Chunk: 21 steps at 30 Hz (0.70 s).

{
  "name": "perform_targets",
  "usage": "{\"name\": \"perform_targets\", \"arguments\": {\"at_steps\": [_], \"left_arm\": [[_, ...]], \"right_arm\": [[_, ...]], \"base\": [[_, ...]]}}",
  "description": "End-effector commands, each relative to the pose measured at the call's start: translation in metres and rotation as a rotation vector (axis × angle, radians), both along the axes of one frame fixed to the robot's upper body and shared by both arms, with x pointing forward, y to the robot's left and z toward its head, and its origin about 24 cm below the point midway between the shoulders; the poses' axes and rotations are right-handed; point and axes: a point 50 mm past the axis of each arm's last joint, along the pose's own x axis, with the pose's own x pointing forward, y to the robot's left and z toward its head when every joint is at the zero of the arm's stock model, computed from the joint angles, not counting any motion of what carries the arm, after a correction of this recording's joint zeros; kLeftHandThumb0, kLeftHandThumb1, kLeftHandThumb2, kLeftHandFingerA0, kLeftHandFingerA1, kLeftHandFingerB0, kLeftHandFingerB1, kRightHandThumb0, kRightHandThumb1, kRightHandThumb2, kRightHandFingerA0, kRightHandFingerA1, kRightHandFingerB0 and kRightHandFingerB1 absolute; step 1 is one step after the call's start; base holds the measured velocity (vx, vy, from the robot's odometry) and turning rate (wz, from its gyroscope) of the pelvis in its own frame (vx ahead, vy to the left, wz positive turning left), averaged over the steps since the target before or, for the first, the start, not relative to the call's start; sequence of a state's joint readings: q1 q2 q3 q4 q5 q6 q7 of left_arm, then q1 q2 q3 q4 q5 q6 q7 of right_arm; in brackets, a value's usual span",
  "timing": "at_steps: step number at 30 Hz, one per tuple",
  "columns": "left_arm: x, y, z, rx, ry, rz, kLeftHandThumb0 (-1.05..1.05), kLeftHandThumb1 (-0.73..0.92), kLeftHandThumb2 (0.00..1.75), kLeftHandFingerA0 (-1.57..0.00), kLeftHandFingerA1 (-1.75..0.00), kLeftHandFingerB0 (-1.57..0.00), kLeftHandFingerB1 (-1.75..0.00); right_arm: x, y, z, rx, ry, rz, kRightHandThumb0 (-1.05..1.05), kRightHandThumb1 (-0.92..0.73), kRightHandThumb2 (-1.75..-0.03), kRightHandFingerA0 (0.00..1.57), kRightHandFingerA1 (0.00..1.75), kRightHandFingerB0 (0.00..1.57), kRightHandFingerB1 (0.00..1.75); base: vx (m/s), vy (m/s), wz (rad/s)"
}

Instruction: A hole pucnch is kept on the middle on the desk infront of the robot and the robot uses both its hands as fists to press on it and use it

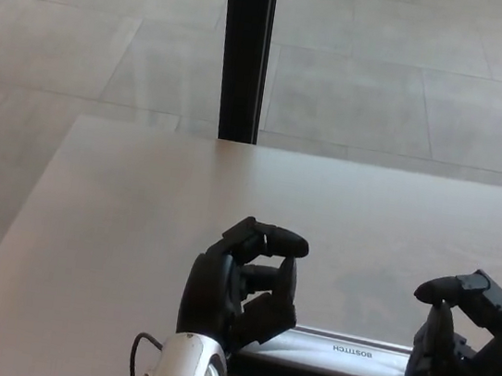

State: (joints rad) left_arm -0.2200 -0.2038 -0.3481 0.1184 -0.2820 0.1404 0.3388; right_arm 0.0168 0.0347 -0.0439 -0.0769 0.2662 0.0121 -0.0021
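A long silver hole punch with a black base lies across the desk's near edge, and only its middle stretch shows between my hands. My left hand, black with fingers curled into a fist, sits over the punch's left end and covers it. My right hand, also curled shut, sits over the right end. Whether the fists rest on the silver bar or hover just above it, I cannot tell.
The pale desk stretches away from the punch to its far edge. A black vertical post rises behind that edge. Beyond lies a tiled floor.
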Motion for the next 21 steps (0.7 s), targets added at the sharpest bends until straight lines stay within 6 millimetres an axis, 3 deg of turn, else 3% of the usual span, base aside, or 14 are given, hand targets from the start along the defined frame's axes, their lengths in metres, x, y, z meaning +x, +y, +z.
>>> {"name": "perform_targets", "arguments": {"at_steps": [1,4,10,12,14,18,19,20,21], "left_arm": [[-0.048,-0.070,-0.017,-0.269,0.128,0.329,-0.38,0.79,0.86,-0.98,-1.75,-0.65,-1.67],[-0.058,-0.078,-0.021,-0.210,0.099,0.344,-0.34,0.79,0.91,-0.97,-1.75,-0.61,-1.68],[-0.074,-0.087,-0.032,-0.150,0.056,0.343,-0.38,0.80,0.82,-0.91,-1.75,-0.60,-1.70],[-0.077,-0.089,-0.035,-0.117,0.038,0.333,-0.37,0.81,0.81,-0.85,-1.75,-0.64,-1.63],[-0.078,-0.085,-0.041,0.046,-0.081,0.313,-0.32,0.78,0.88,-0.88,-1.75,-0.60,-1.73],[-0.076,-0.083,-0.046,0.171,-0.147,0.288,-0.38,0.75,0.92,-0.92,-1.75,-0.64,-1.73],[-0.074,-0.083,-0.047,0.228,-0.186,0.273,-0.36,0.75,0.95,-0.92,-1.75,-0.64,-1.71],[-0.073,-0.083,-0.046,0.279,-0.235,0.248,-0.35,0.73,0.96,-0.93,-1.75,-0.70,-1.52],[-0.071,-0.083,-0.045,0.321,-0.286,0.220,-0.35,0.73,0.96,-0.93,-1.75,-0.70,-1.52]], "right_arm": [[-0.011,-0.001,-0.023,-0.062,-0.020,-0.180,-0.40,-0.57,-1.11,1.14,1.75,0.80,1.58],[-0.016,0.002,-0.030,-0.076,-0.034,-0.211,-0.39,-0.58,-1.11,1.14,1.75,0.81,1.59],[-0.021,0.004,-0.043,-0.101,-0.044,-0.291,-0.40,-0.61,-1.07,1.10,1.75,0.79,1.62],[-0.022,0.004,-0.046,-0.104,-0.054,-0.315,-0.39,-0.61,-1.06,1.11,1.75,0.81,1.60],[-0.023,0.006,-0.054,-0.127,-0.057,-0.367,-0.41,-0.60,-1.07,1.08,1.75,0.81,1.62],[-0.023,0.003,-0.060,-0.185,-0.059,-0.424,-0.45,-0.61,-1.03,1.05,1.75,0.79,1.64],[-0.023,0.001,-0.061,-0.219,-0.065,-0.436,-0.44,-0.61,-1.03,1.04,1.75,0.78,1.64],[-0.024,-0.001,-0.063,-0.251,-0.068,-0.447,-0.44,-0.65,-1.00,1.03,1.75,0.76,1.66],[-0.024,-0.004,-0.066,-0.277,-0.070,-0.457,-0.44,-0.65,-1.00,1.03,1.75,0.76,1.66]], "base": [[0.00,0.000,0.00],[0.00,0.000,0.00],[0.00,0.000,0.00],[0.00,0.000,0.00],[0.00,0.000,0.00],[0.00,0.000,0.00],[0.00,0.000,0.00],[0.00,0.000,0.00],[0.00,0.000,0.00]]}}
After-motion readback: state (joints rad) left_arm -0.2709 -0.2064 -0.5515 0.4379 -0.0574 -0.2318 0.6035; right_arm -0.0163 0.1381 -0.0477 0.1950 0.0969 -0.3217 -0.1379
